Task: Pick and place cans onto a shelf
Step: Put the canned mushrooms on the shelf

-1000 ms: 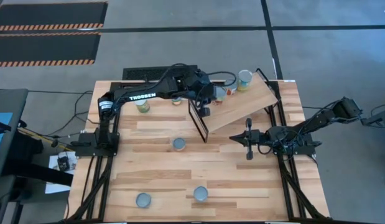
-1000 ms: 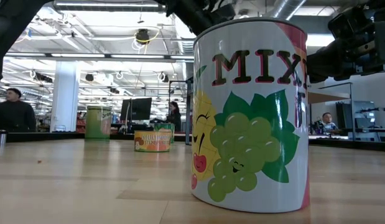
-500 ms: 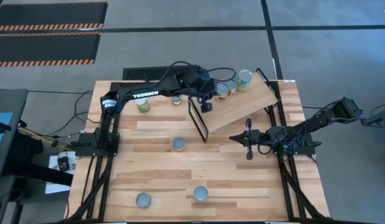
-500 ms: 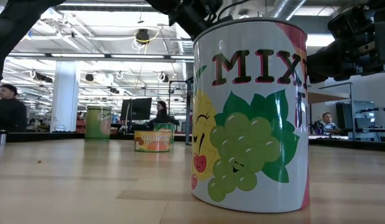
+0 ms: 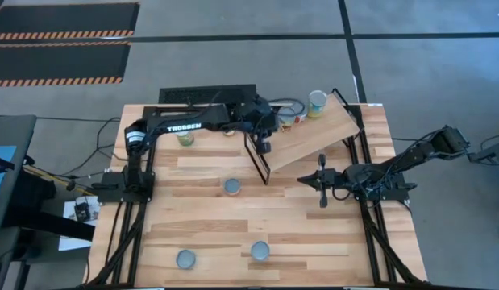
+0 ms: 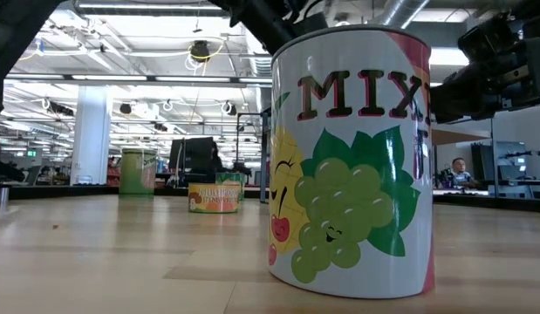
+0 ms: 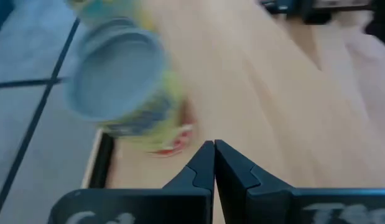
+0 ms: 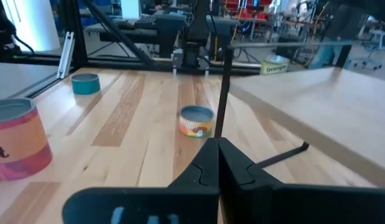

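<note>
While the left gripper (image 5: 265, 146), pinched shut and empty, hangs by the shelf (image 5: 313, 135) at twelve o'clock, the right gripper (image 5: 322, 184) waits shut at three o'clock.

a planked wooden tabletop (image 5: 217, 234) stands on a grey concrete floor (image 5: 233, 56). two black mats with orange-striped edges (image 5: 60, 40) lie on the floor beyond it. a seated person (image 6: 459, 172) appears far behind.

Three cans (image 5: 304, 110) on the shelf (image 5: 312, 138) far end, three cans (image 5: 232, 187) on the table (image 5: 201, 225) nearer the front
</note>
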